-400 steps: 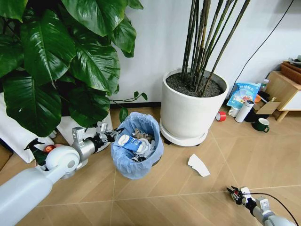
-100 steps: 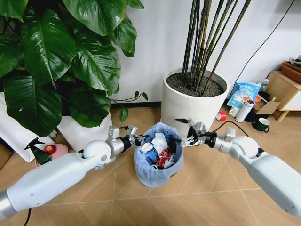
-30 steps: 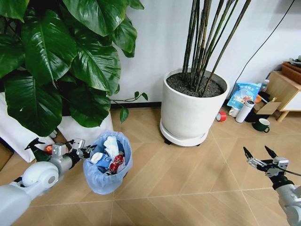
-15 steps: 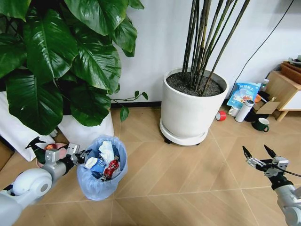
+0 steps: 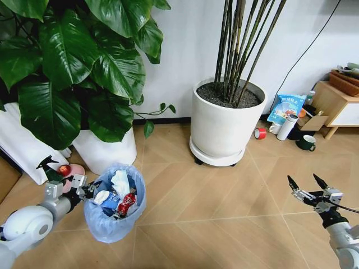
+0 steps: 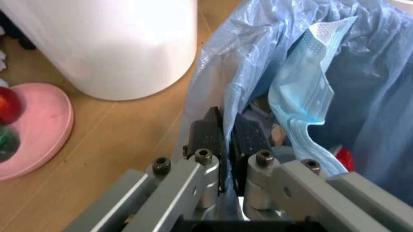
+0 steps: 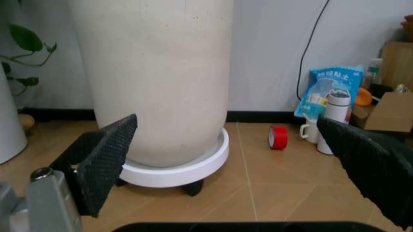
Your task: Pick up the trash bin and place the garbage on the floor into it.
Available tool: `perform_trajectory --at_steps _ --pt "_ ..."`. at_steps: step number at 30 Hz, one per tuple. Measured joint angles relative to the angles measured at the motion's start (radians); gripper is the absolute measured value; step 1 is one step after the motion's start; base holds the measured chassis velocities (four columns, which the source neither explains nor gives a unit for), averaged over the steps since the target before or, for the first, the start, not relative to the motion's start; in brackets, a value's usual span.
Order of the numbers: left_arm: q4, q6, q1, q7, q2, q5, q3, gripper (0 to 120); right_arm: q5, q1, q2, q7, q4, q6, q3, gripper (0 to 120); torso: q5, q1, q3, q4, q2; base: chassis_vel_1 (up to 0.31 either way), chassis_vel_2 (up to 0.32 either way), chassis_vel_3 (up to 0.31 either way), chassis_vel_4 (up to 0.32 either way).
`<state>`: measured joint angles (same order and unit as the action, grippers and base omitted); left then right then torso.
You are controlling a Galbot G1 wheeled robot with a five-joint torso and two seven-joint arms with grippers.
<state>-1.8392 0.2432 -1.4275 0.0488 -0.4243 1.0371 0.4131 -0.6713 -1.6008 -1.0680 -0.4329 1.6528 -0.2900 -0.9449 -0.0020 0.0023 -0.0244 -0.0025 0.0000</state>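
Your left tool [image 6: 226,140] pinches the crinkly blue-lined round trash bin [image 5: 113,208] rim; your right tool [image 5: 307,188] hangs wide, empty.

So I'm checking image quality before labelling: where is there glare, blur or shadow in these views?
Left wrist view: the white plant pot is blown out bright, while the left gripper, shut on the trash bin's bag, looks soft up close. Right wrist view: the right gripper's open fingers are dark blurred shapes against the sharper pot. Head view: even light, with soft shadows under the leaves.
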Motion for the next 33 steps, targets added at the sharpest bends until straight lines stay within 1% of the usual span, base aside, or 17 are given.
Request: perform_trajectory --at_steps 5,19,26,29,33 --pt "-0.008 0.0 -0.023 -0.001 0.002 -0.001 0.024 0 0.0 0.0 0.002 -0.001 0.0 0.0 0.002 100 0.0 0.0 0.0 -0.0001 0.0 0.013 -0.025 -0.02 0.007" --pt "-0.024 -0.003 -0.125 -0.011 -0.009 -0.019 0.139 0 0.012 -0.004 -0.017 -0.017 0.001 -0.007 0.007 100 0.0 0.0 0.0 -0.0001 0.0 0.047 -0.045 -0.056 0.048" --pt "-0.031 -0.006 -0.123 -0.016 -0.028 -0.021 0.147 0 0.022 -0.006 -0.035 -0.019 0.011 -0.008 0.007 100 -0.0001 0.0 0.0 0.0 0.0 0.056 -0.048 -0.055 0.044" --pt "-0.037 -0.006 -0.121 -0.021 -0.025 -0.021 0.141 0 0.027 -0.014 -0.041 -0.018 0.024 -0.005 0.006 100 0.0001 0.0 0.0 0.0 0.0 0.039 -0.052 -0.046 0.067" --pt "-0.038 -0.006 -0.091 -0.022 -0.015 -0.014 0.112 0 0.031 -0.019 -0.052 -0.019 0.029 -0.005 0.0 100 -0.0003 0.0 0.0 0.0001 0.0 0.071 -0.052 -0.05 0.062"
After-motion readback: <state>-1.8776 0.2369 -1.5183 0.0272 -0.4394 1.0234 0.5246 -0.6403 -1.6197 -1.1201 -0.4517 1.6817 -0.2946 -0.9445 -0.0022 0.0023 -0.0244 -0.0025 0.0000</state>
